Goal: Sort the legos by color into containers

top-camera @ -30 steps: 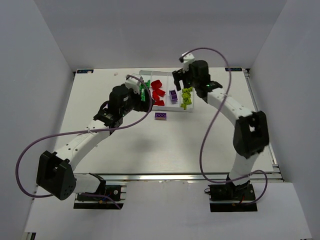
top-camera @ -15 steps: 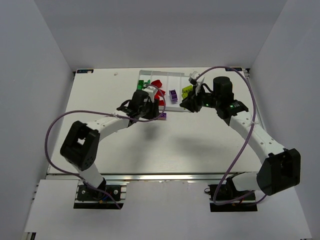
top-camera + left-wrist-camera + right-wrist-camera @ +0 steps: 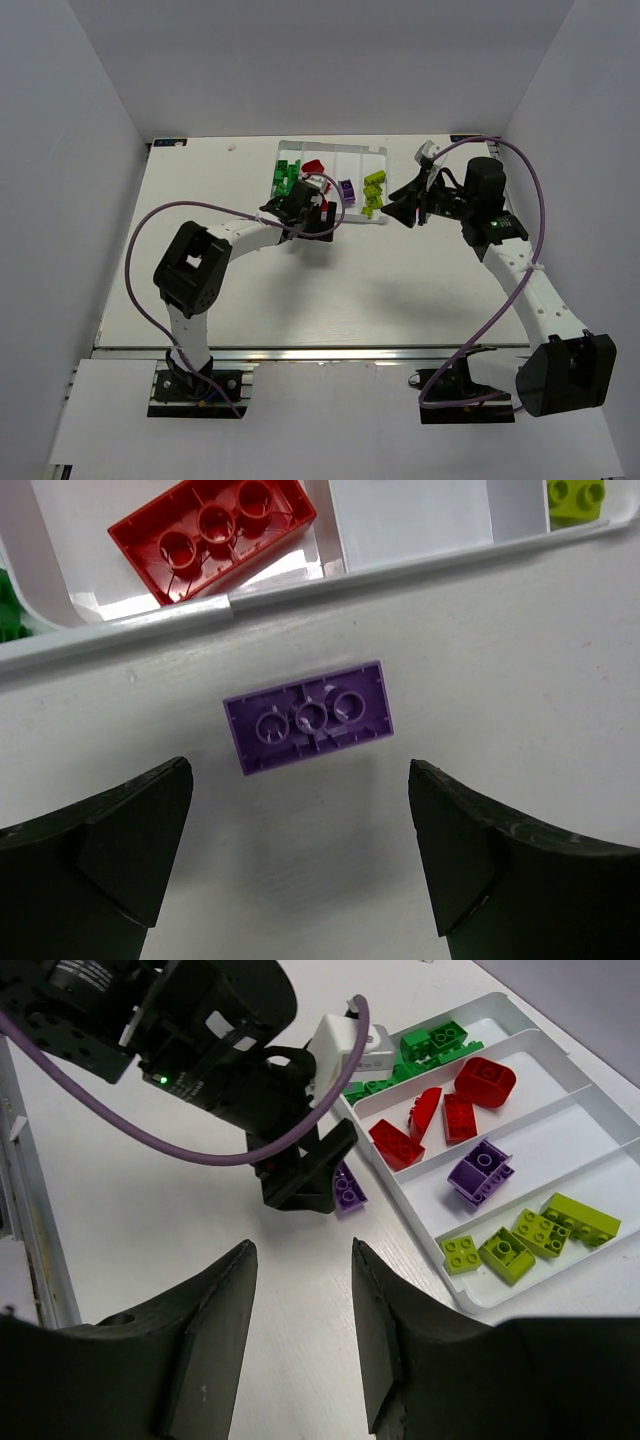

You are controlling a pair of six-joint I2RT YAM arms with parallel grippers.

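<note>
My left hand is wide open and grips nothing. Its two black fingers sit in the lower corners of the left wrist view. Between them, a little ahead on the white tabletop, lies a small purple plastic lego brick, hollow side up. It touches neither finger and lies just outside the flat white plastic tray, whose near rim crosses the upper part of that view. Beyond the rim I see a red lego brick at upper left, also hollow side up, and a yellow-green lego brick in the upper right corner.

My right hand is off to the right of the tray in the top view. Its fingers are parted and only bare tabletop shows in the gap, so it holds nothing. In the upper right of its wrist view, each of the tray's four compartments holds one colour. The topmost holds green bricks, the next holds red bricks, the third holds a single purple brick, and the lowest holds yellow-green bricks.
</note>
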